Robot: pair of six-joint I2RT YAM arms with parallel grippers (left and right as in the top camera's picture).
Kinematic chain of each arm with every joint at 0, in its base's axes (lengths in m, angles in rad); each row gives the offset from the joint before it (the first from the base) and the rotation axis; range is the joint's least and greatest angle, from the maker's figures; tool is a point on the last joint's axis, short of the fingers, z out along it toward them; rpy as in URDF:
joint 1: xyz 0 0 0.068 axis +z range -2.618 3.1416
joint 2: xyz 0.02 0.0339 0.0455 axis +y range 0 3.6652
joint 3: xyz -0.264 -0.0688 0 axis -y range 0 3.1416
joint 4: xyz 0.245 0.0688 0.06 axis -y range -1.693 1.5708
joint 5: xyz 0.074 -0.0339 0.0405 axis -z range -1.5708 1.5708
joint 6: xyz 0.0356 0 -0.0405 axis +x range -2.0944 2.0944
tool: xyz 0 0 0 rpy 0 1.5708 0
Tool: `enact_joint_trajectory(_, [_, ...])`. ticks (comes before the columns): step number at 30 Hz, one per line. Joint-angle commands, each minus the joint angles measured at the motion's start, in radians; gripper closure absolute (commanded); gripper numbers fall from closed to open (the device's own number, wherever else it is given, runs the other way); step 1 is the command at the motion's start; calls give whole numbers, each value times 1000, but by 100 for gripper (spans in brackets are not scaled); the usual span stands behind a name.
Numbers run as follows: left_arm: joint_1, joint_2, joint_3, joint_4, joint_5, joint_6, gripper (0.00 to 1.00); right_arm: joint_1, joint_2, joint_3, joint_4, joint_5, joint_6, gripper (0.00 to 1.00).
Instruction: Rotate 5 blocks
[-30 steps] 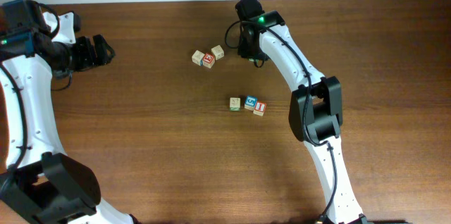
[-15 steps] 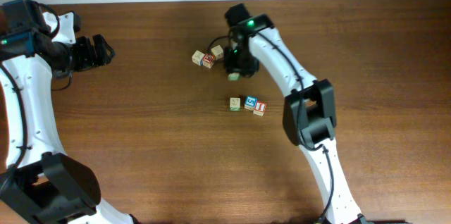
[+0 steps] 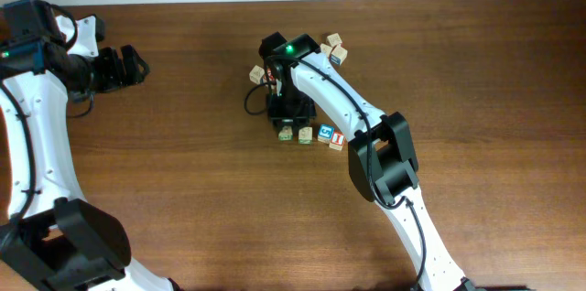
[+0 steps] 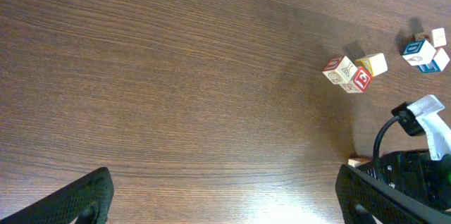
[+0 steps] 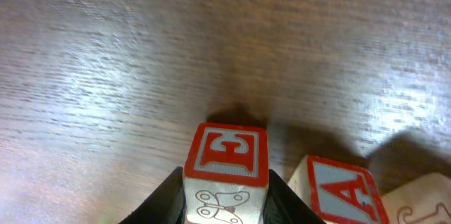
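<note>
Right pincer (image 5: 225,182): clenched on a small pale-wood letter cube with a red-framed E (image 5: 225,155), pressed between two dark fingers (image 5: 163,199). Holds that cube low over the brown wooden table (image 3: 183,190), at the left end of a short line of like cubes near the table's middle; contact with the wood not clear. Just beside the held cube, a narrow gap between: the next cube in the line (image 3: 304,134), green-marked from overhead, red A toward the right wrist camera. Then, close together along the same line, a blue-marked cube (image 3: 325,132) and a red-marked cube (image 3: 338,139). Left pincer (image 3: 135,64): hangs released and empty, jaws wide, well apart from every cube, near the table's left edge. Away from the line: a plain and a red cube as a pair (image 4: 345,71), a yellowish cube (image 4: 373,63) just beside them, and a cluster of small cubes with a blue one (image 3: 334,49) near the table's back edge.
</note>
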Motion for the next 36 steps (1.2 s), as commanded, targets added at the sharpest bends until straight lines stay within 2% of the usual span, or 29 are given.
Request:
enact_joint_trajectory(1, [-3, 1, 22, -2, 11, -10, 1, -3, 9, -7, -33, 43, 0, 67])
enact_joint_trajectory(11, [-3, 1, 22, -2, 10, -10, 1, -4, 9, -7, -84, 75, 0, 67])
enact_joint_trajectory(13, [-3, 1, 22, -2, 10, -10, 1, -5, 9, -7, -86, 87, 0, 62])
enact_joint_trajectory(23, [-3, 1, 22, -2, 11, -10, 1, -59, 7, 2, -92, 74, 0, 62])
enact_joint_trajectory(31, [-3, 1, 22, -2, 11, -10, 1, -63, 7, 206, -167, 80, -23, 58])
enact_joint_trajectory(36, [-3, 1, 22, -2, 11, -10, 1, -81, 7, 332, -145, 89, -31, 55])
